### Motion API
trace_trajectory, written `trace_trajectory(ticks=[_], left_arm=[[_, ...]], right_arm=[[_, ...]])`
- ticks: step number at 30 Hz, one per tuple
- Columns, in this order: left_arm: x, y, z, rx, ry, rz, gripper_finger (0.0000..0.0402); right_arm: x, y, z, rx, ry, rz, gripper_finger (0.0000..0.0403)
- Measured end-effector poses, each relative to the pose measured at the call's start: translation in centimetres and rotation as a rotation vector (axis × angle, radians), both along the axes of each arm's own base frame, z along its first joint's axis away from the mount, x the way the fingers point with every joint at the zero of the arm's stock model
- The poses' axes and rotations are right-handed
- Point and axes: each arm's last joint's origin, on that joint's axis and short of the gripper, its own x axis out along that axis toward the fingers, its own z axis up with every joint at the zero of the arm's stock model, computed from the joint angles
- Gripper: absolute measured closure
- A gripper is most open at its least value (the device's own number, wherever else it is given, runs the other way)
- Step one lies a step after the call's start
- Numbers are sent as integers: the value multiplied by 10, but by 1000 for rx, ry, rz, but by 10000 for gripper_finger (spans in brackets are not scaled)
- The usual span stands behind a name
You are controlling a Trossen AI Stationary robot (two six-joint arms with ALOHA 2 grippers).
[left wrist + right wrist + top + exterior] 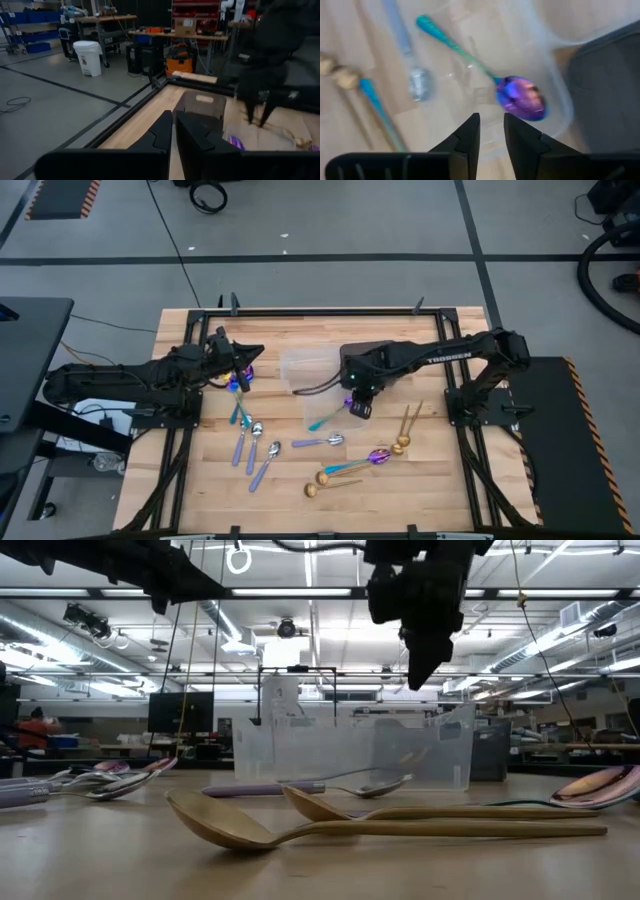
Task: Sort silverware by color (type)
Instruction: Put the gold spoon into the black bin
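My right gripper [358, 412] [490, 120] hangs above a clear tub [555, 75], fingers slightly apart and holding nothing. In that tub lies an iridescent purple spoon with a teal handle [520, 97] [322, 420]. It rests at a slant in the tub. Silver spoons with pale blue handles [255, 445] lie left of centre, and one more [322, 442] lies near the tub. Gold spoons [405, 425] [322, 482] and a purple one [377, 456] lie on the wood to the right. My left gripper [243, 360] [174, 120] waits shut over the table's left side.
A second clear tub [308, 368] stands toward the far edge. A dark tub [202, 105] sits ahead of my left gripper. In the low view, two gold spoons [380, 825] lie close, in front of the clear tub [350, 755]. A black frame [320, 310] borders the table.
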Motion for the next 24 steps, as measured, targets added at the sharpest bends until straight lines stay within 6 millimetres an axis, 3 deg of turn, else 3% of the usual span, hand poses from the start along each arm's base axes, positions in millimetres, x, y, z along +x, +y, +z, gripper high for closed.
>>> trace_trajectory(ticks=[5, 11, 24], left_arm=[[0, 0, -1, 8, 15, 0, 372], [0, 0, 0, 71, 43, -2, 372], [-2, 5, 15, 197, -55, 85, 372]], right_arm=[[1, 26, 3, 15, -31, 69, 304], [4, 74, 3, -44, -104, 128, 304], [-11, 148, -19, -144, -74, 251, 304]])
